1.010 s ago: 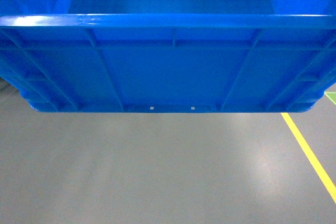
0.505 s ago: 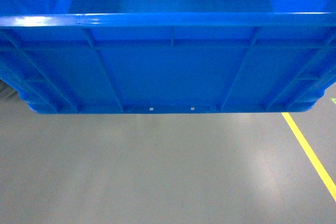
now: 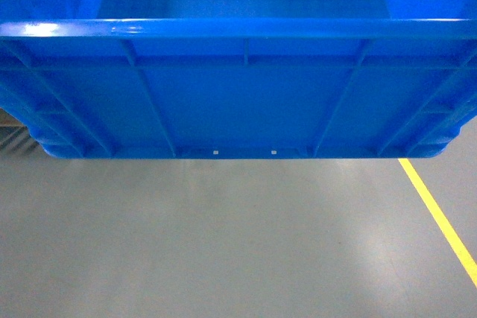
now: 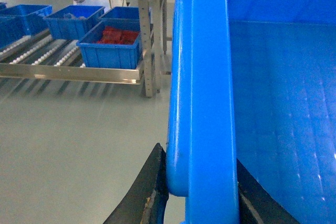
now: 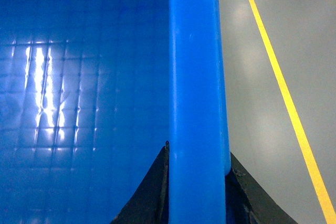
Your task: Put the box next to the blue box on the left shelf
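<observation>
The box (image 3: 246, 94) is hanging clear of the grey floor (image 3: 223, 243), filling the upper half of the head view, its ribbed wall facing the camera. The left gripper (image 4: 202, 192) is clamping the box's left rim, one black finger (image 4: 144, 192) outside and one inside. The right gripper (image 5: 197, 192) is pinching the right rim the same way. The shelf (image 4: 73, 72) is standing off to the left, its roller lanes carrying several blue bins (image 4: 110, 51), one holding red parts. A yellow line (image 3: 440, 217) is running across the floor on the right.
</observation>
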Controlling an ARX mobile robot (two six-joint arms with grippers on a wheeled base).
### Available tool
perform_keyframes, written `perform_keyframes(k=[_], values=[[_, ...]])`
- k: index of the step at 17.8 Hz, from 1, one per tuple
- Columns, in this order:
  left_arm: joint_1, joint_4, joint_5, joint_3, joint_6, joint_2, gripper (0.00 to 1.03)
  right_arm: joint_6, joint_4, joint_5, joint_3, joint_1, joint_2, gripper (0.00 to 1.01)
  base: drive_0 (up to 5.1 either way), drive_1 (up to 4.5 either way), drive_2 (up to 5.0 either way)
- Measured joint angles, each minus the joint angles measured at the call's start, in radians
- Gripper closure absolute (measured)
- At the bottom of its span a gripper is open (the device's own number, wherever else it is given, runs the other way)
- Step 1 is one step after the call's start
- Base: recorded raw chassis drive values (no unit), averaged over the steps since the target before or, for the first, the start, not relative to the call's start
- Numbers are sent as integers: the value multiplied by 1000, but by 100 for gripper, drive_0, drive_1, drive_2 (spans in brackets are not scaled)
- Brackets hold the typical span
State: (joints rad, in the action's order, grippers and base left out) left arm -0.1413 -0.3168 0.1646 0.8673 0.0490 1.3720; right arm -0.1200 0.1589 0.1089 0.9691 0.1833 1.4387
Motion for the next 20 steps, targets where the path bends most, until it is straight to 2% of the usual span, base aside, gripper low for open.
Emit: perform_keyframes(k=[20], values=[[0, 1, 1, 0, 0, 0, 83, 0, 0, -1, 0, 0, 0, 81, -5, 427, -437]])
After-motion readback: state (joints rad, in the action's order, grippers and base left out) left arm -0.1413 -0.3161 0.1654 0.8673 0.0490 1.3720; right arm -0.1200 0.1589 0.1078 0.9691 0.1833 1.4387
